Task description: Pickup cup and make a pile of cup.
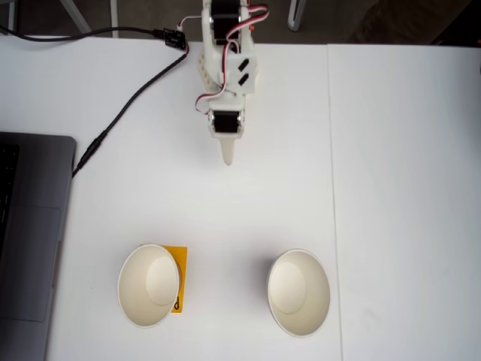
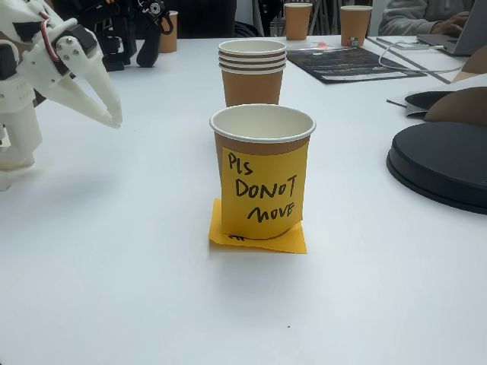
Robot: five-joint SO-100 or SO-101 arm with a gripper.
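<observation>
Two paper cups, brown outside and white inside, stand upright and apart on the white table (image 1: 391, 188). In a fixed view the left cup (image 1: 149, 284) sits on an orange sticky note (image 1: 179, 278), and the right cup (image 1: 298, 292) stands alone. From the side, the near cup (image 2: 262, 129) carries a handwritten orange note (image 2: 265, 194). The cup behind it (image 2: 253, 72) shows stacked rims, like nested cups. My gripper (image 1: 227, 158) hangs far from both cups, shut and holding nothing. In the side view the gripper (image 2: 114, 118) is at the left.
A grey laptop (image 1: 30, 241) lies at the left edge, with a black cable (image 1: 120, 113) running toward the arm's base. In the side view, a black round object (image 2: 441, 163) sits at the right and more brown cups (image 2: 297, 19) stand far back.
</observation>
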